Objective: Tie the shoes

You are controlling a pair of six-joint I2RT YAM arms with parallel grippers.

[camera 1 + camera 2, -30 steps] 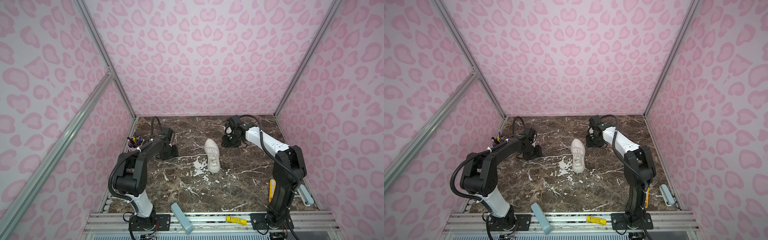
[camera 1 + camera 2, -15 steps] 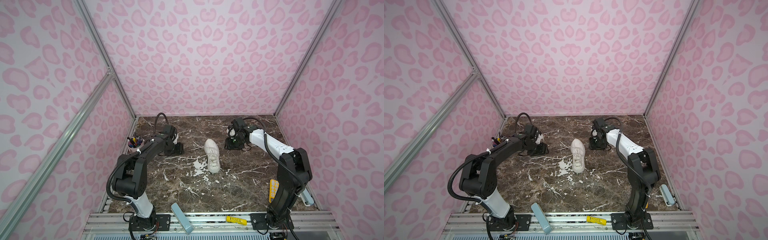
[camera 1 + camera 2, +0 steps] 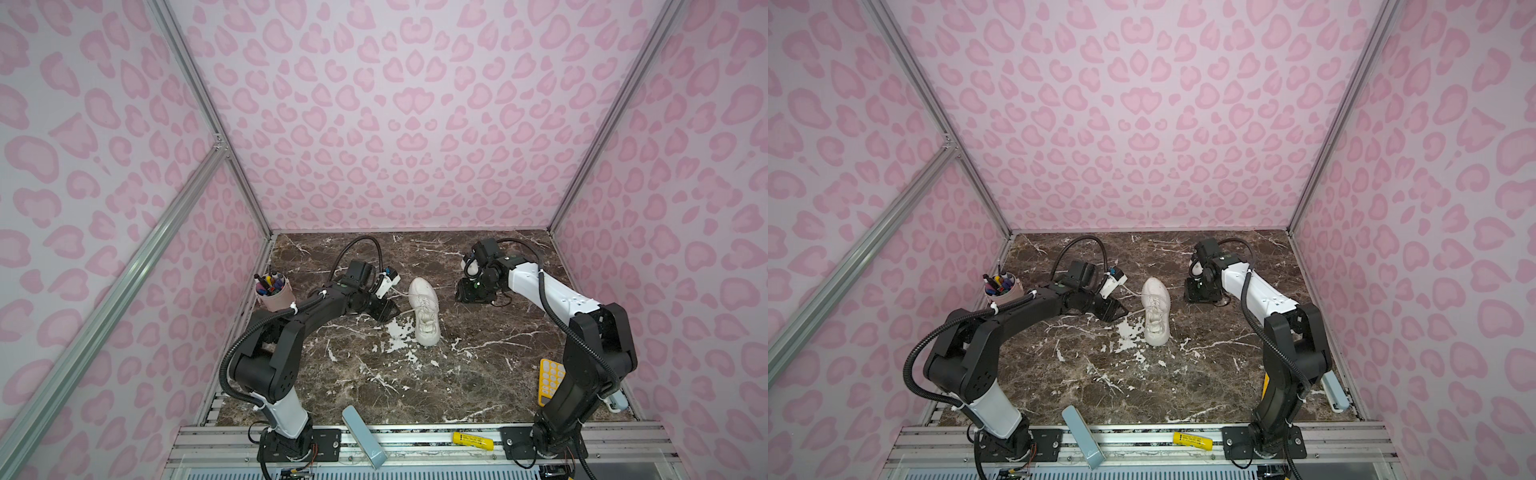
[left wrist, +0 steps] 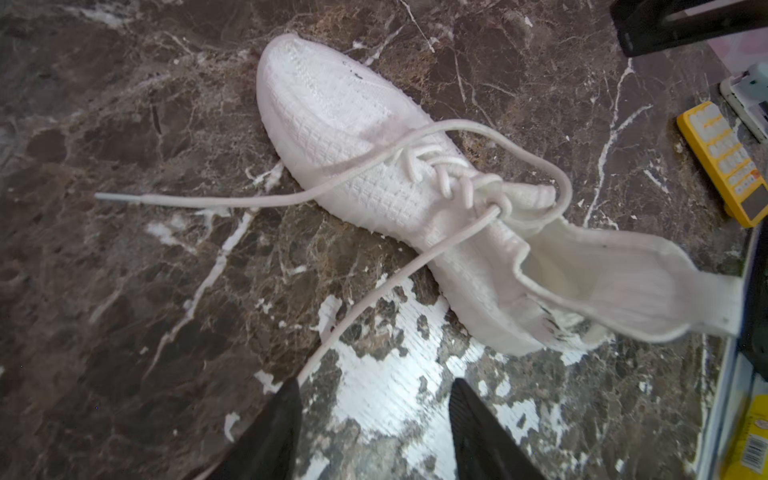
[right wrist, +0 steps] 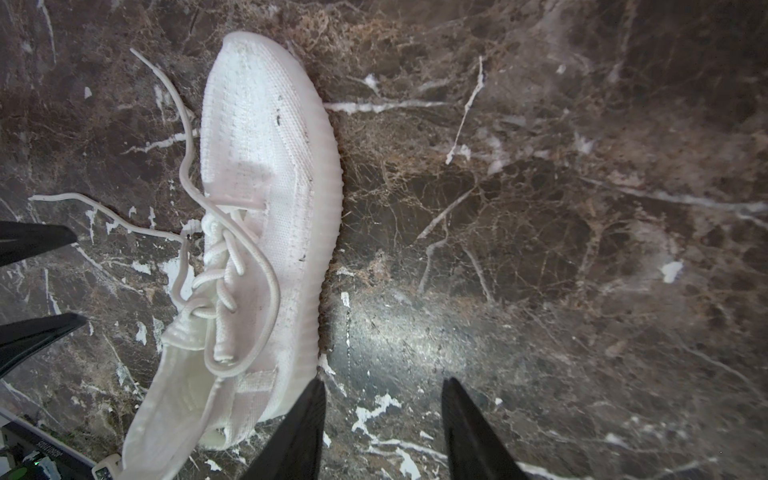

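Now, left gripper (image 4: 374, 380) stands spread, one lace (image 4: 361, 305) running up to a fingertip (image 4: 286, 399); right gripper (image 5: 382, 380) spread too, nothing between. White sneaker (image 3: 424, 309) sits mid-table (image 3: 374, 374), toe at twelve o'clock, left gripper at its nine, right at two.

Dark marble surface (image 3: 365, 374) carrying white sneaker (image 3: 424, 309) at middle, laces (image 4: 216, 202) trailing onto it; pen cup (image 3: 275, 294) sitting at left edge, yellow keypad (image 3: 550, 380) lying near right.
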